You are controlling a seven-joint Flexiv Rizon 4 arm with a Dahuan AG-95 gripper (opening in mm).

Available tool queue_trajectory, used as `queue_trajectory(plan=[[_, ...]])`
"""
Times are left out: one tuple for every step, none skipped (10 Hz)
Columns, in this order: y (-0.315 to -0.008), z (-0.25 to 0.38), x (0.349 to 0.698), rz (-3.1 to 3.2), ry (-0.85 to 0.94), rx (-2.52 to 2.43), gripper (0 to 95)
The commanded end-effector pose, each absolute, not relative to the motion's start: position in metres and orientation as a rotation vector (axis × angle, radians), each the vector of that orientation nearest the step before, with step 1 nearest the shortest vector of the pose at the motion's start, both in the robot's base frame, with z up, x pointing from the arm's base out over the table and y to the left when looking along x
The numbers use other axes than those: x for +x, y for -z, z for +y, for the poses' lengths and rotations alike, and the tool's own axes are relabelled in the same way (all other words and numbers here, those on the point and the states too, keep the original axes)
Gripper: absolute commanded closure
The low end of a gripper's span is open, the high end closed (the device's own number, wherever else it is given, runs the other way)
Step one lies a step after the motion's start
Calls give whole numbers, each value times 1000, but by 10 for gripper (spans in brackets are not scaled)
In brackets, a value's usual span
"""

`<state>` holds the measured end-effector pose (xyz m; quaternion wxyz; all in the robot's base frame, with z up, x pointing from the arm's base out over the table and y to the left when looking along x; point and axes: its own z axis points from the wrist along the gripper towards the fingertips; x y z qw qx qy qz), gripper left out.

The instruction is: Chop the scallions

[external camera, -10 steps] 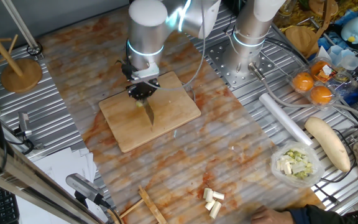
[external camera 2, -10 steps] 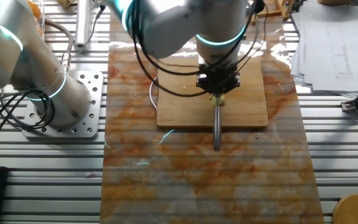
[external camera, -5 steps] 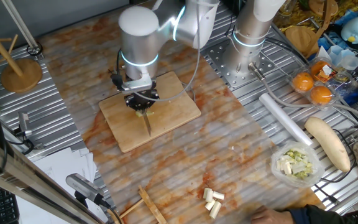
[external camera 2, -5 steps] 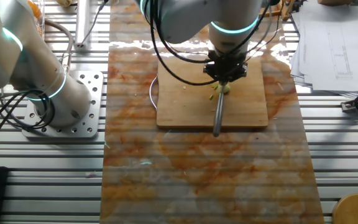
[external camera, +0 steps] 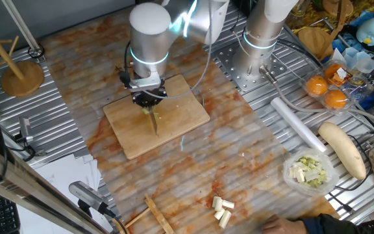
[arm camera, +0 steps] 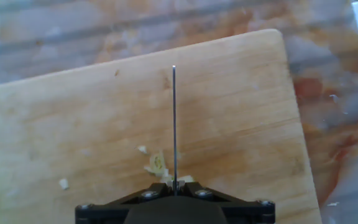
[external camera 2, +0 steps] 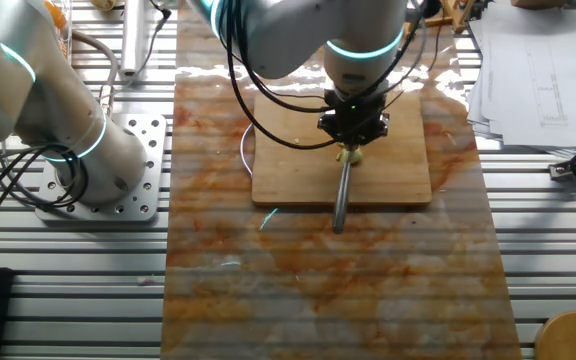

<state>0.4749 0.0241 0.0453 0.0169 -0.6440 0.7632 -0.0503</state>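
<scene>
Scallions (arm camera: pixel 157 163) in small slivers mid cutting board (arm camera: pixel 73 143), just left of blade | knife (arm camera: pixel 173 124) clamped edge-down in pincer (arm camera: pixel 174 185) | best chopped with short vertical strokes, blade shifted left onto pile, tip kept inside board edge.

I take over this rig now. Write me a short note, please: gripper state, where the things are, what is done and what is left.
Gripper: shut on the knife, blade pointing out over the cutting board.
Scallions: a few small pale pieces on the board, beside the blade near the gripper; one sliver lies apart.
Done: the pieces on the board look already chopped small.
Left: finer chopping, if wanted; no whole stalk shows on the board.
</scene>
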Motion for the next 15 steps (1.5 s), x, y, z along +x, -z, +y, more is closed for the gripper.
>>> queue_trajectory(plan=[[4, 29, 482, 2308, 83, -2002, 950], [-1, 39, 486, 2350, 70, -1972, 950], [-10, 49, 487, 2372, 99, -1965, 950], [-12, 49, 487, 2357, 89, -1972, 950], [-14, 45, 485, 2357, 116, -1993, 950], [-14, 38, 481, 2351, 122, -2006, 950], [-11, 31, 478, 2323, 122, -2024, 950], [-3, 19, 475, 2292, 130, -2049, 950], [3, 14, 473, 2277, 129, -2062, 950], [7, 13, 473, 2284, 97, -2034, 950], [9, 17, 475, 2289, 80, -2015, 950], [12, 29, 481, 2323, 61, -1966, 950], [12, 35, 484, 2338, 59, -1942, 950], [7, 40, 485, 2354, 68, -1933, 950], [-6, 43, 485, 2360, 76, -1950, 950]])
